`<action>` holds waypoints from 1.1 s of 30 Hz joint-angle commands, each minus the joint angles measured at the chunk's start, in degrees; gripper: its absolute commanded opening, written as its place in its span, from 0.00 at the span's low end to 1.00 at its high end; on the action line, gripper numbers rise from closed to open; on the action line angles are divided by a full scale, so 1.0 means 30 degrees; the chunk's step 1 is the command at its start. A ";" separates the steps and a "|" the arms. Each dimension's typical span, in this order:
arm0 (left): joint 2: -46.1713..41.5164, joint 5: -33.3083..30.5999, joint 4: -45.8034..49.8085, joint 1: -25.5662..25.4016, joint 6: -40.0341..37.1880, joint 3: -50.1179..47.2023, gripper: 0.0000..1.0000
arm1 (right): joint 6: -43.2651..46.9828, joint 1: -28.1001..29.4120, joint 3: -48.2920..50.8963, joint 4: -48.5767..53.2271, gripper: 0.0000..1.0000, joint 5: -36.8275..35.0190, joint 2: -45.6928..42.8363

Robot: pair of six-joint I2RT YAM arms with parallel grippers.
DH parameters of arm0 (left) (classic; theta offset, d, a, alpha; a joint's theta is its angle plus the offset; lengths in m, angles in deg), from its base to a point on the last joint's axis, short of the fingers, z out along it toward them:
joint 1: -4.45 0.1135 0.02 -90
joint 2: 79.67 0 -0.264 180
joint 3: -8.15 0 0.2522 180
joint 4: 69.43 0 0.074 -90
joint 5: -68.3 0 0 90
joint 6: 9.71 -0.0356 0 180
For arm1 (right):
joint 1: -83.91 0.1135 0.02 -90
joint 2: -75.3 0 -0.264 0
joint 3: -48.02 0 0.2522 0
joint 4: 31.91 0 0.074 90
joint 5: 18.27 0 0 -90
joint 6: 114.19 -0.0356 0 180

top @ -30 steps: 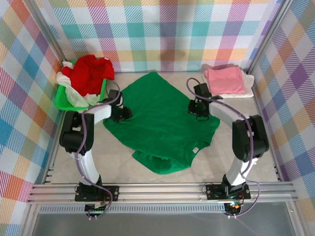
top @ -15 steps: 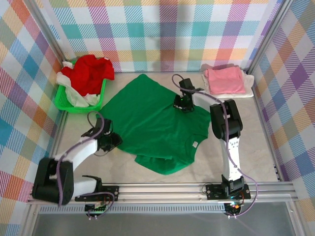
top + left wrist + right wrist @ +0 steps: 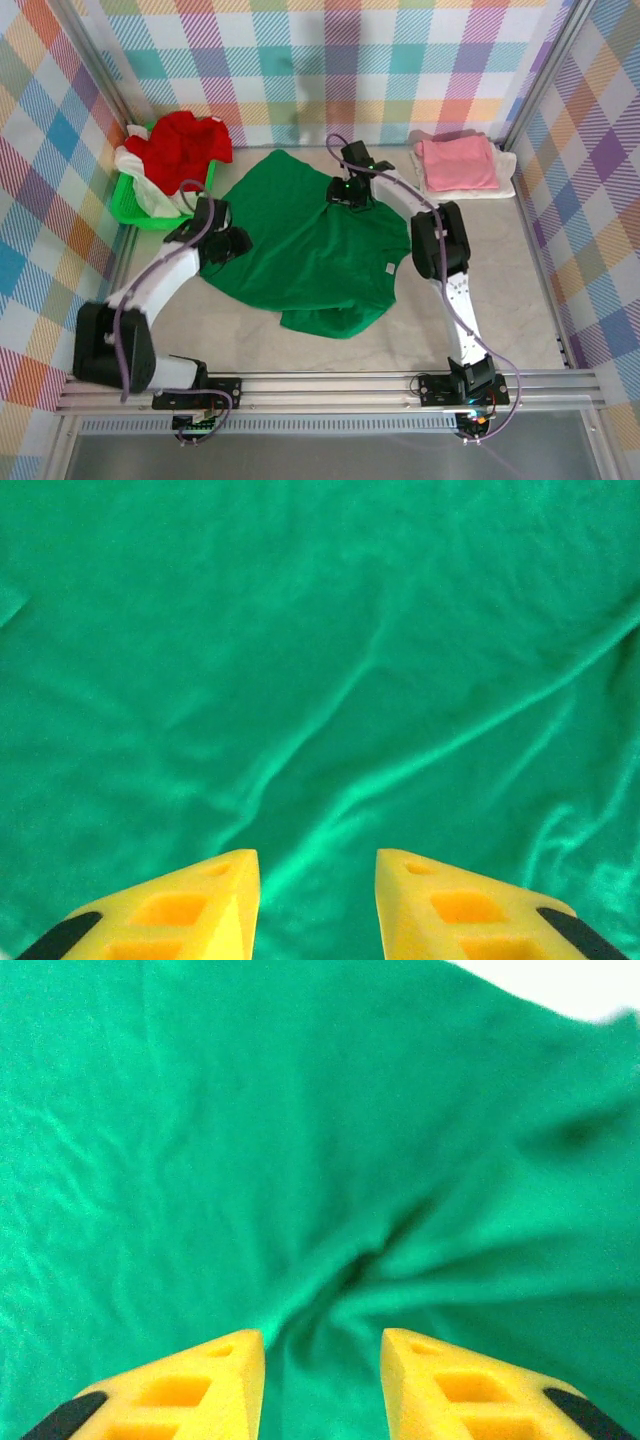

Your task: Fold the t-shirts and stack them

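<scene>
**Top external view: both arms reach over the green shirt, jaws parted**

The green t-shirt (image 3: 310, 255) lies spread, a bit rumpled, on the table (image 3: 540, 290), its collar end toward the arm bases. The lime basket (image 3: 130, 208) sits just off the shirt's far-left corner, heaped with a red t-shirt (image 3: 185, 145) and a white one (image 3: 150, 195). Off the shirt's far-right corner there's a folded pink t-shirt (image 3: 455, 163) lying on a folded white one (image 3: 503, 188).

The left gripper (image 3: 232, 243) is raised above the shirt's left edge. Half a second ago it was at the shirt's near-left corner; it has since moved along that edge, away from the bases. The right gripper (image 3: 345, 190) is at the shirt's far edge, further left than it was. The whole shirt has crept left with them, and its right side no longer reaches as far right as it did a second back.

From the left wrist, the left gripper (image 3: 315, 858) has its yellow fingers (image 3: 200, 905) apart, with creased green cloth (image 3: 320, 660) showing flat in the gap and nothing pinched that I can see. From the right wrist, the right gripper (image 3: 322, 1338) also stands parted. A raised ridge of the shirt (image 3: 340, 1270) runs down into the gap between its fingers (image 3: 460, 1385), but they aren't clamped on it.
</scene>
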 commanded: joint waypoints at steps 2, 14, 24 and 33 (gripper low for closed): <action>0.5648 0.0498 -0.0185 -0.0079 -0.2768 0.5631 0.34 | -0.0415 -0.0275 0.5867 -0.1200 0.43 -0.1885 -0.6144; 1.8331 0.3209 0.2393 0.0671 -0.1985 1.9479 0.18 | -0.1696 -0.1882 1.7008 -0.4037 0.45 -0.2788 -1.5182; 1.3664 0.2562 -0.2874 0.2863 0.0868 0.9572 0.16 | -0.1128 -0.3439 1.6314 -0.3811 0.45 -0.1425 -1.4365; 1.0450 0.2882 -0.3783 0.2677 0.0875 0.5597 0.17 | 0.0156 -0.3350 1.0700 -0.2669 0.36 -0.0782 -0.7585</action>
